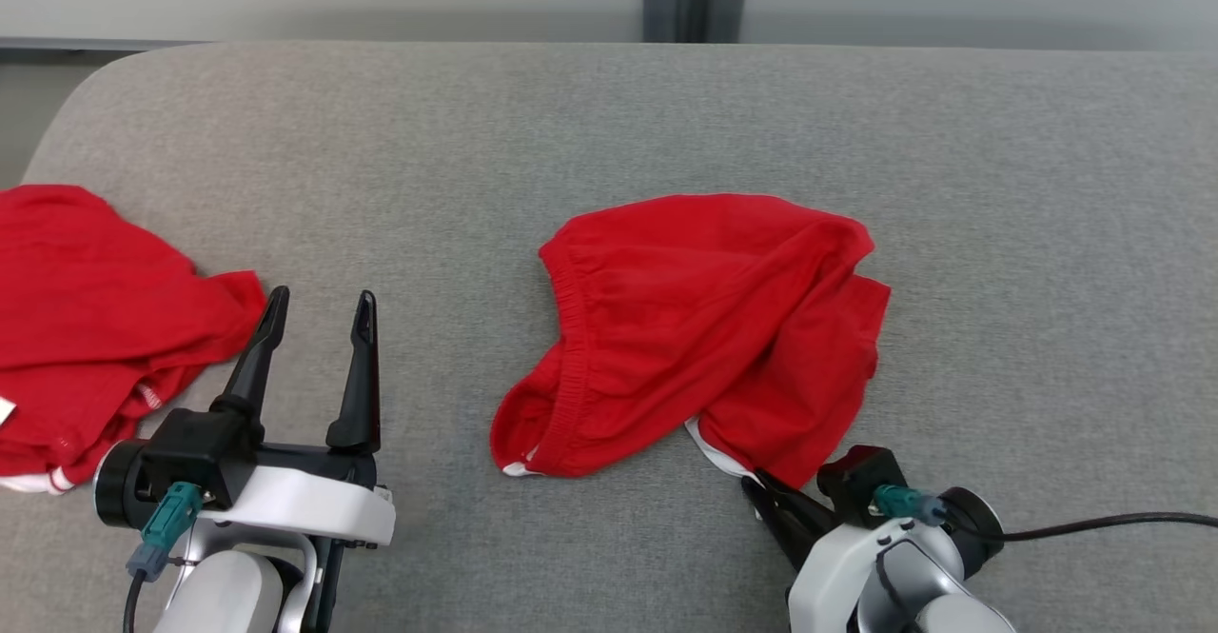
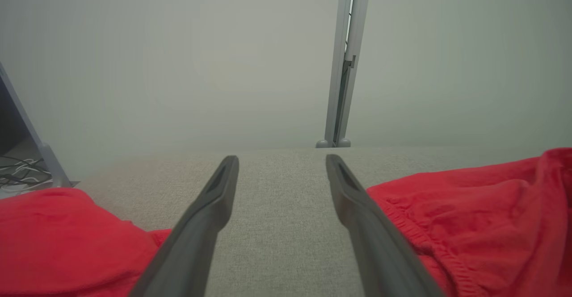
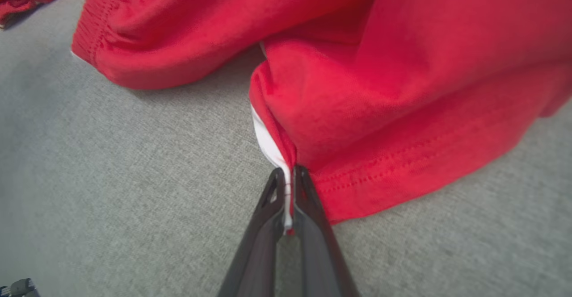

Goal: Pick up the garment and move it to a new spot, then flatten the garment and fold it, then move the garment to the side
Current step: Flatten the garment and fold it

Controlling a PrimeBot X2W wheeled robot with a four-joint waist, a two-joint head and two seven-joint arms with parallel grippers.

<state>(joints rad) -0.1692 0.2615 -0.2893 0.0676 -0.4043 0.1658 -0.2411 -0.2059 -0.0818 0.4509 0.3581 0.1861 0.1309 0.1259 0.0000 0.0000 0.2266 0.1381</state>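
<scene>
Head view, surface: grey fabric tabletop (image 1: 609, 119).
Garment: red garment (image 1: 695, 328) crumpled right of centre, flat on the tabletop.
Other cloth: red pile (image 1: 86, 309) at left edge, well apart.
Left gripper: left gripper (image 1: 322, 298) fingers spread, over bare fabric between both reds.
Right gripper: right gripper (image 3: 286, 174) pinching the garment's white-lined near corner.

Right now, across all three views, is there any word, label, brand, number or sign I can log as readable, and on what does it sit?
No text can be read in any view.
Red garment in the middle: plain; its white edge, pinched between the fingers of the right gripper, is blank.
Second red garment at the left: a small white tab at its edge, too small to read.
Grey surface: no markings.
</scene>
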